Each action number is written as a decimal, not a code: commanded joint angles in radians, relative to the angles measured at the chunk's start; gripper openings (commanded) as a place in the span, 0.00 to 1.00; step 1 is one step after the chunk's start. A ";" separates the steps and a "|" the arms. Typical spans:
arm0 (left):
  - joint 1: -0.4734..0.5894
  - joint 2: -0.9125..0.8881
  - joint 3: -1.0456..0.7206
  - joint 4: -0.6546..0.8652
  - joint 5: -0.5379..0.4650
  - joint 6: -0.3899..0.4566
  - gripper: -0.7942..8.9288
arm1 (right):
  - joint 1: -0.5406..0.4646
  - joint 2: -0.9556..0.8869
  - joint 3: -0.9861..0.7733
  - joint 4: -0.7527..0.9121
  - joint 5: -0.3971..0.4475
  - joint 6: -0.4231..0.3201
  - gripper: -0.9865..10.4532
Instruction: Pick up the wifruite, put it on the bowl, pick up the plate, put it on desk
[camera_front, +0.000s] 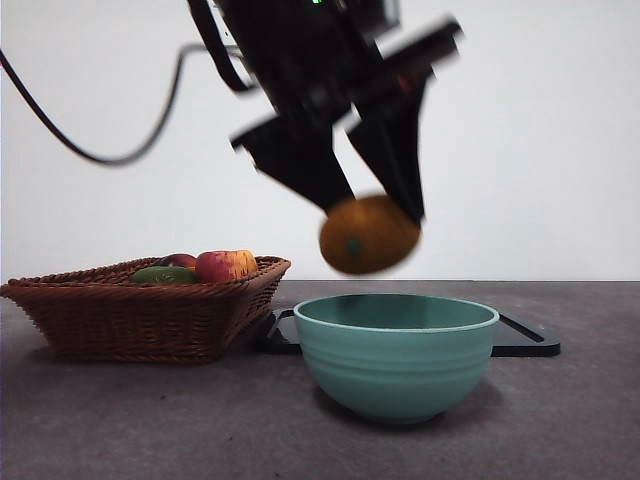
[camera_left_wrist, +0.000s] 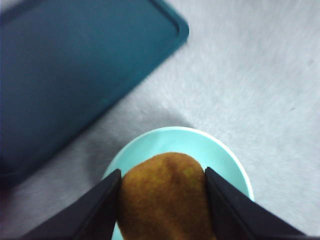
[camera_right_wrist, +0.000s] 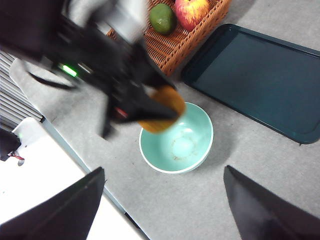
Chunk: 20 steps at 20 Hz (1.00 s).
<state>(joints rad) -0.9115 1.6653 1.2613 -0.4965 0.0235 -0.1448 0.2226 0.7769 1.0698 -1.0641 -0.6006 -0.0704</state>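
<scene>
Left tool: pinching the brown fruit between both jaws, up in the air.
Fruit: hangs just above the teal bowl, not touching it.
Bowl: on the desk, dark tray right behind, wicker basket beside it.
Right tool: jaws spread wide, high over the desk.

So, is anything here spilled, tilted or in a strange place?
Nothing stands out. The bowl stands upright and empty on the desk, the left gripper holds the wifruite above it, the tray lies flat, and the basket keeps its fruit inside.
</scene>
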 joint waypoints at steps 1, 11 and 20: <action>-0.021 0.066 0.021 0.029 -0.003 -0.006 0.27 | 0.004 0.006 0.018 0.004 -0.002 0.011 0.42; -0.045 0.199 0.021 0.063 -0.003 -0.006 0.28 | 0.005 0.006 0.018 0.003 -0.002 0.011 0.42; -0.054 0.183 0.028 0.021 -0.003 -0.007 0.44 | 0.005 0.006 0.018 0.003 -0.002 0.011 0.42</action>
<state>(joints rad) -0.9539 1.8408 1.2613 -0.4797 0.0231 -0.1478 0.2226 0.7765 1.0698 -1.0653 -0.6006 -0.0704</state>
